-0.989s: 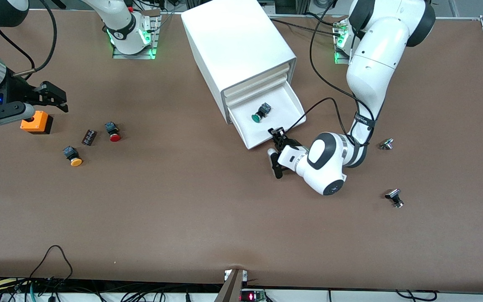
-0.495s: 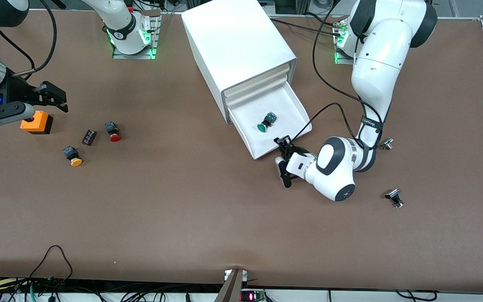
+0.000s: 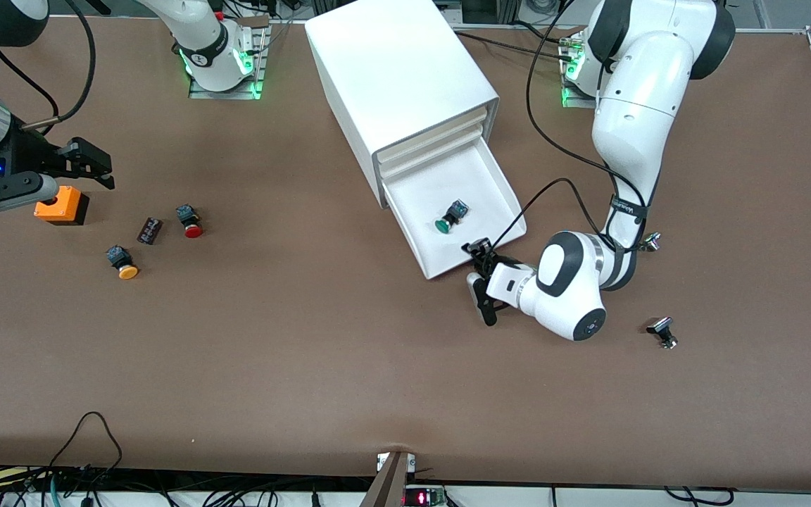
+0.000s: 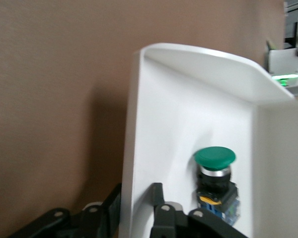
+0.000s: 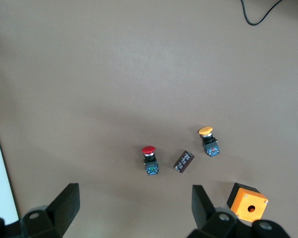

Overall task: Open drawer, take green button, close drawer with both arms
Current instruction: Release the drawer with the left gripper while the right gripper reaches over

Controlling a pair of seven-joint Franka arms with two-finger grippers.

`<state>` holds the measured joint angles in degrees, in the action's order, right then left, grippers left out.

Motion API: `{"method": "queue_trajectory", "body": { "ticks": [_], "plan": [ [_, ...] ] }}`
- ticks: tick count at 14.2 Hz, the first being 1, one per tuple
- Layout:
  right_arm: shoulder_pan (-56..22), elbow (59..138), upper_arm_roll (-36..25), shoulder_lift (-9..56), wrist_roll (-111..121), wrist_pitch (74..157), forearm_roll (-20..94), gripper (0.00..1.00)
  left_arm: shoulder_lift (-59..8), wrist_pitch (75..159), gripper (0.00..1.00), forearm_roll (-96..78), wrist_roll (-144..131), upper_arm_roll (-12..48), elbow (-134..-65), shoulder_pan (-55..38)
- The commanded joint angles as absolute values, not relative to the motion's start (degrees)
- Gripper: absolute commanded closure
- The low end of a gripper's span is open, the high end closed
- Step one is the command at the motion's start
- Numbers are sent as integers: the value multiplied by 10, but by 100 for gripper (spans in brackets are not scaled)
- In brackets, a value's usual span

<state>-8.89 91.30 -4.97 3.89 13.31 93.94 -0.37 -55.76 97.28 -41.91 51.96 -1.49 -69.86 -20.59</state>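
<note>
One small green-capped push button [image 3: 449, 217] is lying in the pulled-out lowest white tray drawer [image 3: 490, 183]. Left tool [image 3: 481, 282] is straddling its front lip, fingers slightly parted. Right tool [image 5: 134, 208] is waiting wide over four loose table parts.

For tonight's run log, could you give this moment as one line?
drawer: open | button: in drawer | left hand: at drawer's front edge | right hand: open, waiting

Left gripper [image 3: 481, 271] low at table level, arm bent, fingers straddling thin wall. Right gripper [image 3: 85, 165] high, waiting, jaws wide apart.
</note>
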Motion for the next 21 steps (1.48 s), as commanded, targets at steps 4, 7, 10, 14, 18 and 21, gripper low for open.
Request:
{"method": "queue_trajectory", "body": {
  "ticks": [4, 7, 10, 14, 18, 21],
  "plan": [
    [-90, 891, -48, 73, 127, 928, -6, 0, -577, 1012, 0, -402, 507, -32, -669, -221],
    [-89, 893, -48, 83, 135, 923, -5, 0, -568, 993, 0, -401, 494, -34, -667, -218],
    [-101, 892, -44, 84, 134, 906, -1, 0, -549, 958, 0, -401, 469, -53, -665, -218],
    [-112, 879, -43, 83, 128, 902, 45, 1, -515, 910, 0, -401, 444, -83, -665, -219],
    [-127, 872, -43, 97, 63, 908, 98, 1, -466, 863, 0, -340, 400, -105, -664, -216],
    [-172, 846, -43, 125, 2, 909, 98, 1, -408, 852, 0, -263, 356, -109, -664, -217]
  ]
}}
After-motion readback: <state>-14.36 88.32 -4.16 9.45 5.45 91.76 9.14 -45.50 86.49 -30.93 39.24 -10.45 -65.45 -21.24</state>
